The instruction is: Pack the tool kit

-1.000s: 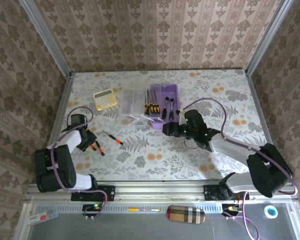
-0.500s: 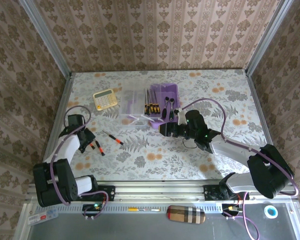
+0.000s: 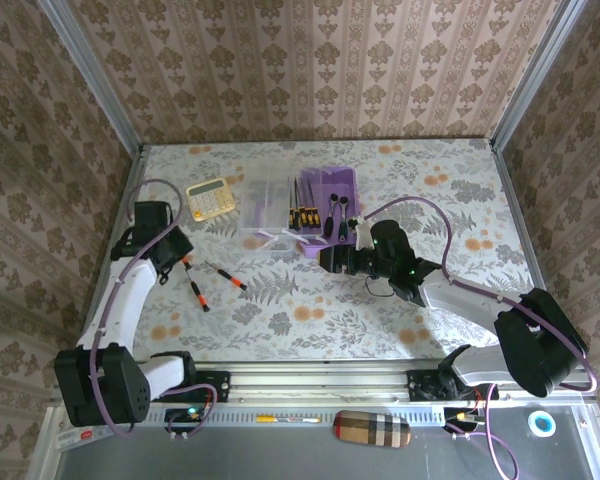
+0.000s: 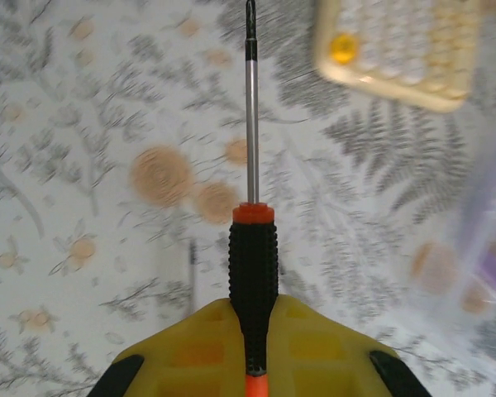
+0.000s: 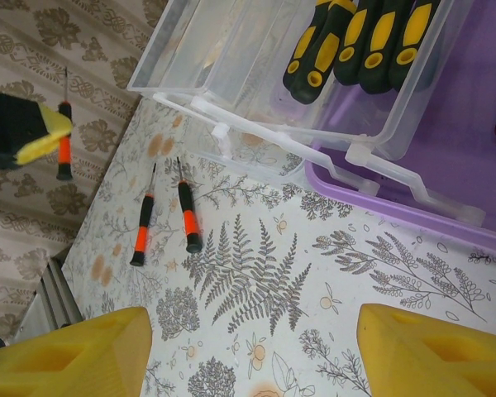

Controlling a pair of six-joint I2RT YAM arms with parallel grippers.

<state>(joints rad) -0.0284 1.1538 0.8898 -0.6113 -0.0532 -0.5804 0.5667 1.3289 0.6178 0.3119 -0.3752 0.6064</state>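
Screwdriver (image 4: pixel 252 273): black and orange, riding off the table on the left side, shaft pointing straight out ahead.
Left gripper (image 3: pixel 172 247): clenching that screwdriver by its handle, hovering near the yellow calculator (image 3: pixel 211 197).
Right gripper (image 5: pixel 256 331): hanging released, fingers spread with nothing between them, just near of the box.
Tool kit box (image 3: pixel 330 183): sitting far centre, purple, its clear lid (image 3: pixel 265 205) lying open to the left; yellow-and-black drivers (image 5: pixel 355 41) already lying inside.
Loose screwdrivers: two waiting on the table, one (image 5: pixel 140 227) just beside the other (image 5: pixel 187 217), well left of the box.
Progress: looking partway through, I'd say, with this one and two more to go in.
Risk, tip: the long shaft could be catching the lid's edge on the way in and shoving the box.
Risk, grip: a hold this far back could be letting the screwdriver pivot or slip.
Risk, arms: both could be crowding the box at once.
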